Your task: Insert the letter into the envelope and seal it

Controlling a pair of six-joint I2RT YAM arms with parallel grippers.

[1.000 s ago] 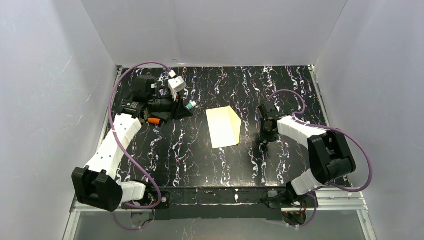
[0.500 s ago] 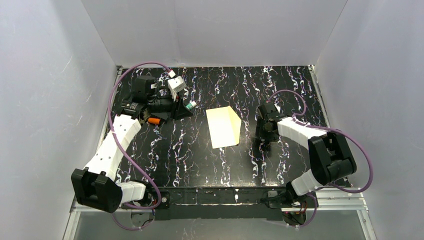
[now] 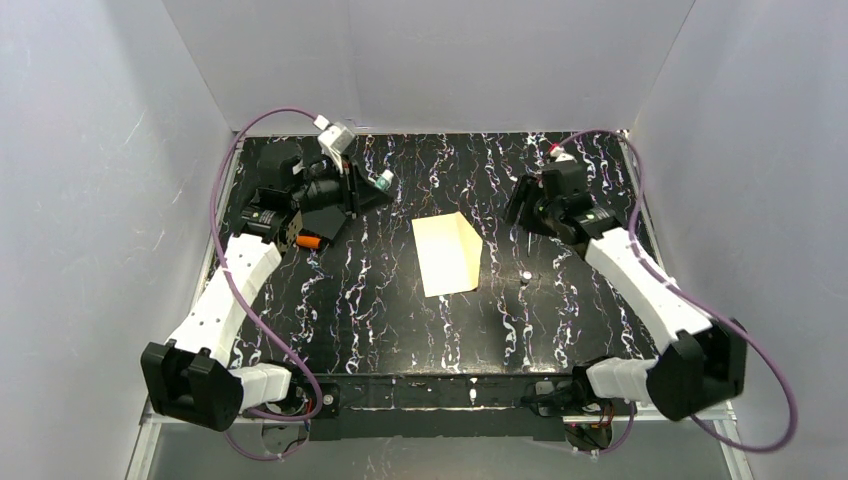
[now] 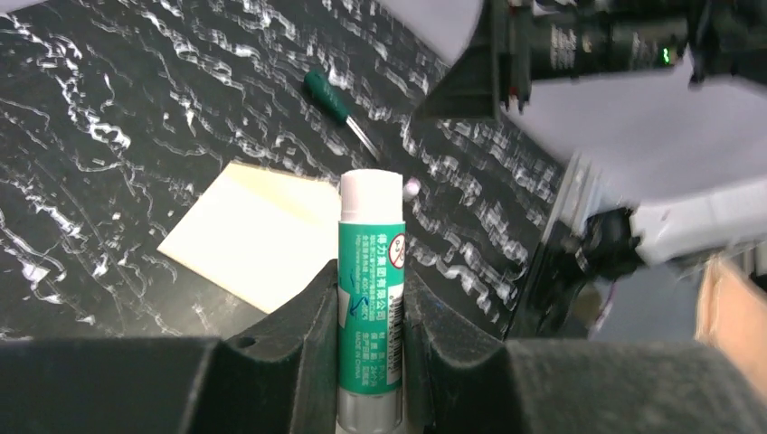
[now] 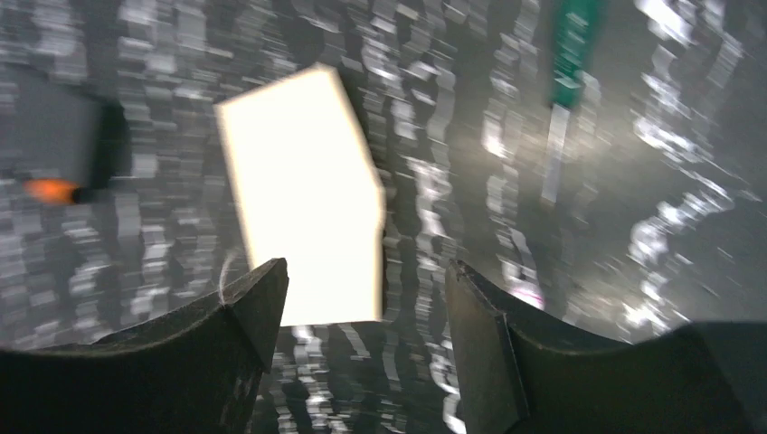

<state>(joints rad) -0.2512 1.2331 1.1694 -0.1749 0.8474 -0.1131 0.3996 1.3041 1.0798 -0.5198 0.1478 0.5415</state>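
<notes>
The envelope (image 3: 447, 255) lies flat near the middle of the black white-veined table (image 3: 400, 320), cream with a yellower band along one edge, and nothing rests on it. The left gripper (image 3: 366, 190) hangs over the far left of the table, well apart from the envelope, its jaws pinching a glue stick (image 4: 371, 262) with a green label and a white top. In the left wrist view the stick stands in front of the envelope's near edge and covers a bit of it.

The right gripper (image 3: 522, 205) is raised over the far right side, with its jaws spread wide and nothing between them. Its wrist view is blurred, and the envelope shows through the gap. A small silvery round piece (image 3: 524, 272) sits on the table just right of the envelope, apart from it. Further out lies a green-handled tool (image 4: 342, 110) with a thin pale shaft. An orange-tipped black object (image 3: 310, 242) lies on the left, below the left gripper
</notes>
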